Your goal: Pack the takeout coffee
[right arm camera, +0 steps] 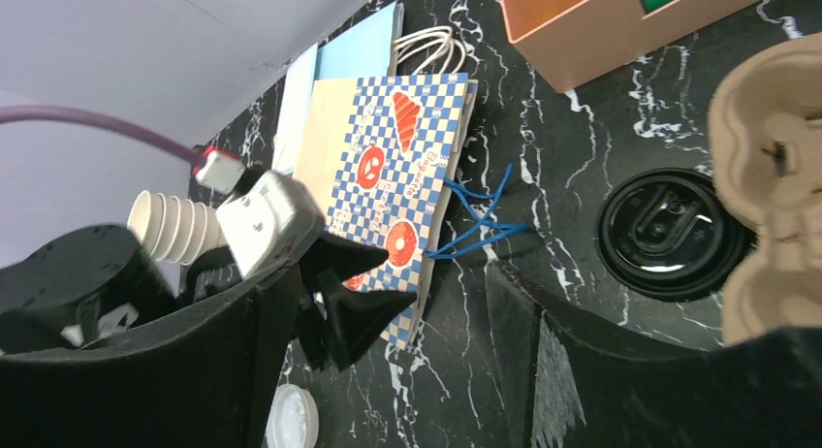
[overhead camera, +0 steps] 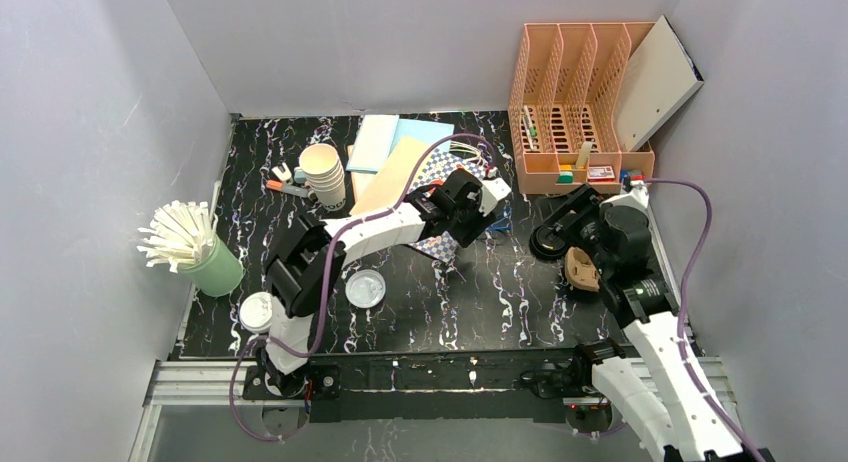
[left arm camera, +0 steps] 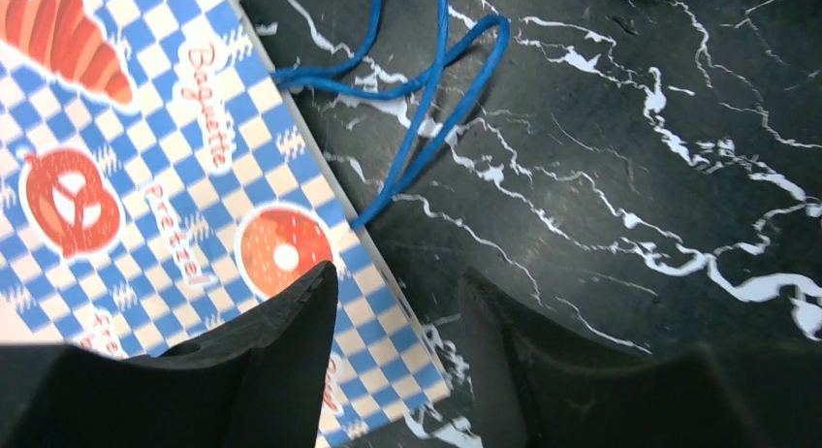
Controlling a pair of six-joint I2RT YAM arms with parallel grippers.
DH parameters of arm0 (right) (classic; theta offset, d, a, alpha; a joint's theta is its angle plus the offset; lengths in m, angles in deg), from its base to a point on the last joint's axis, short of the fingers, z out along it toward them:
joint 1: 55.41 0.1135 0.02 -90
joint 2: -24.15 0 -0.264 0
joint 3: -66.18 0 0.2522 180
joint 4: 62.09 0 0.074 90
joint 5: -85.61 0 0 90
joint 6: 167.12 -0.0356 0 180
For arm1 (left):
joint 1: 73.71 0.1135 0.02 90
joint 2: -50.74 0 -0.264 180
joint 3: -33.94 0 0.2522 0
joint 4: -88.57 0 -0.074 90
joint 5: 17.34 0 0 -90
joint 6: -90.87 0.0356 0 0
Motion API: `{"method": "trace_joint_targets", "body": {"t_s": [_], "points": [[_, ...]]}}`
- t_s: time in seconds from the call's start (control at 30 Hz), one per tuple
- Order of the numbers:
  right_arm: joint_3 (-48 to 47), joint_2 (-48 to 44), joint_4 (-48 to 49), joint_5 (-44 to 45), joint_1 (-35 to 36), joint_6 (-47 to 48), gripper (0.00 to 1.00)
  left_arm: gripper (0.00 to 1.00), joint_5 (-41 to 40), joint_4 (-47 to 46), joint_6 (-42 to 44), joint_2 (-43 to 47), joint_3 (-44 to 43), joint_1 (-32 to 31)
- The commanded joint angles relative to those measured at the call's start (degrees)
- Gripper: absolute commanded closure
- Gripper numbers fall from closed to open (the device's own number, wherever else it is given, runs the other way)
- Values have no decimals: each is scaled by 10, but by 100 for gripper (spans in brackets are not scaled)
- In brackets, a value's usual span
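A stack of paper cups can be made out in two views. The left claw (left arm camera: 399, 278) is open, fingers straddling the edge of a checkered bag (left arm camera: 145, 176) lying flat on the table (left arm camera: 630, 176). The right claw (right arm camera: 388, 273) is open above the table, near a black lid (right arm camera: 669, 230) and a cardboard carrier (right arm camera: 775, 176).

Lab test booth, grey walls (overhead camera: 100, 132), marbled tabletop (overhead camera: 500, 302)

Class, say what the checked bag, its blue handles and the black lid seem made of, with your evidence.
Checked bag: likely paper, smooth printed surface, crisp flat edge.
Blue handles: thin cord, fibre unclear; it loops limply.
Black lid: apparently plastic, slightly glossy, with moulded rings.
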Motion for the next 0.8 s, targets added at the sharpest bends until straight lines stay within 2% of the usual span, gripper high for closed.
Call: {"method": "trace_joint_targets", "body": {"t_s": [0.0, 0.2, 0.37, 0.5, 0.67, 0.77], "points": [[-2, -41, -59, 37, 2, 27, 21, 56, 26, 19, 88, -34, -56, 3], [-19, -45, -70, 24, 2, 30, 21, 54, 61, 41, 125, -81, -102, 4], [-27, -39, -65, 21, 2, 31, 20, 57, 52, 69, 166, -109, -133, 4], [-26, -36, -59, 15, 2, 31, 20, 63, 40, 75, 176, -123, -148, 7], [-24, -30, -56, 8, 2, 28, 20, 63, 46, 87, 176, -141, -167, 14], [-20, -29, -49, 3, 2, 24, 20, 68, 59, 97, 173, -156, -183, 20]]}}
